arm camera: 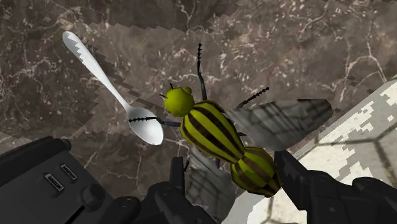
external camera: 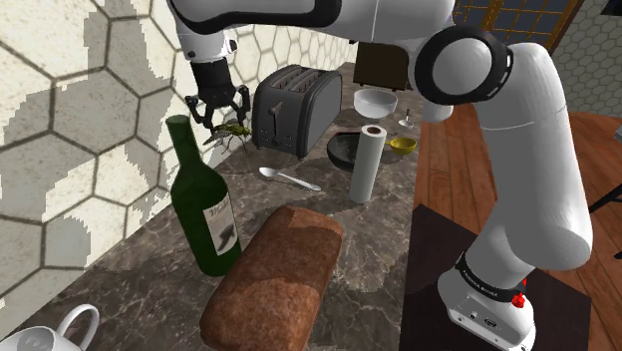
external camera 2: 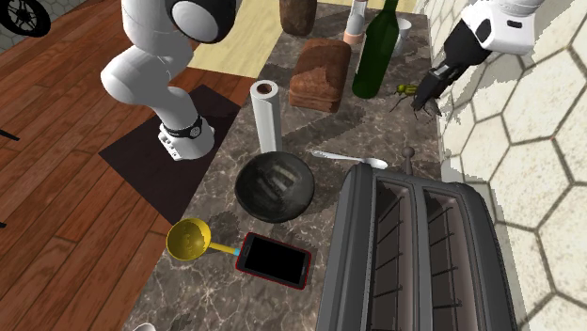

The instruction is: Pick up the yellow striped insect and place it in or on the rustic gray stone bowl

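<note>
Shoulder view, left to right. A white mug sits at the near corner of the brown marbled stone counter. Next, a dark green glass wine bottle stands upright, with a brown bread loaf lying just beside it.

Behind the bottle, close to the hexagon-tiled wall, the black gripper points down. Its fingers clasp the rear of the yellow-and-black striped insect, one against the abdomen, the other at a wing. The insect is between the bottle and a dark grey two-slot toaster.

A silver spoon lies in front of the toaster. Further right, an upright white paper towel roll partly covers the dark grey round bowl. A small yellow scoop lies just beside that bowl, and a white bowl sits behind.

The toaster stands between the insect and the dark grey round bowl.
</note>
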Action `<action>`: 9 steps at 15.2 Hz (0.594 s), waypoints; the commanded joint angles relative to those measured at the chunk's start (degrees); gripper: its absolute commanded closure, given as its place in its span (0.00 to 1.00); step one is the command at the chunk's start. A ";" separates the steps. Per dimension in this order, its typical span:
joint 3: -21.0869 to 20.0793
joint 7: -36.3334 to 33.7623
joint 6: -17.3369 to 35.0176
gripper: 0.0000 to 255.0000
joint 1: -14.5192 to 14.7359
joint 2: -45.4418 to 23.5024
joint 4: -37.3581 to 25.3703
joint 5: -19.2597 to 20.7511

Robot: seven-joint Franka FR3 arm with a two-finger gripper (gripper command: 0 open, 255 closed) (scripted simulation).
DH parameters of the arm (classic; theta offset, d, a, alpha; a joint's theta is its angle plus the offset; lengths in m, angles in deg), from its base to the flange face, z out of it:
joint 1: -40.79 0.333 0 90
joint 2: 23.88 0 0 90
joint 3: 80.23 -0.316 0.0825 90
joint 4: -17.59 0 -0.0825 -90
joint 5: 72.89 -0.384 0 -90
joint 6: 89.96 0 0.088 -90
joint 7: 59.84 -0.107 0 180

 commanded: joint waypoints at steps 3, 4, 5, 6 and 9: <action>-0.40 3.31 5.80 1.00 -6.29 10.25 15.79 -2.70; -0.34 4.34 6.94 1.00 -7.66 12.57 19.13 -3.40; -0.22 5.43 7.96 1.00 -8.94 14.77 22.22 -4.08; -0.03 6.57 8.88 1.00 -10.14 16.87 25.11 -4.74; 0.83 10.25 11.14 1.00 -13.35 22.71 32.77 -6.57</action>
